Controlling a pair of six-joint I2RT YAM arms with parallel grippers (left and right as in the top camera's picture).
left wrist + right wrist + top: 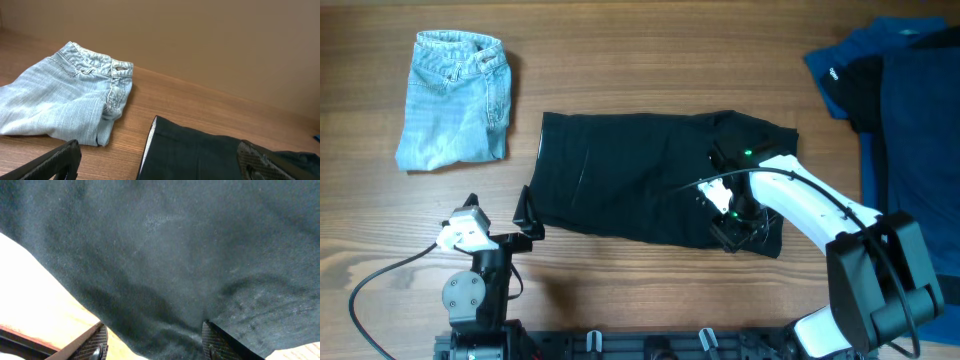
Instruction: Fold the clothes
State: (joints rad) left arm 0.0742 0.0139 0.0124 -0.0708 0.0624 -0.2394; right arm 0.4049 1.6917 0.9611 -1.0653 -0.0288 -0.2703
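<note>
The black shorts [640, 180] lie spread flat in the middle of the table. In the left wrist view their near edge shows a whitish lining strip [148, 150]. My left gripper [527, 215] is open at the shorts' lower left corner; its fingers [157, 169] are wide apart and empty, well above the table. My right gripper [732, 228] is low over the shorts' lower right part. Its fingers [156, 345] are apart with the edge of the black fabric [165, 255] between them, not pinched.
Folded light-blue denim [455, 100] lies at the back left and also shows in the left wrist view [65, 95]. Dark blue garments [905, 100] are heaped at the right edge. Bare wooden table [650, 60] shows behind and in front of the shorts.
</note>
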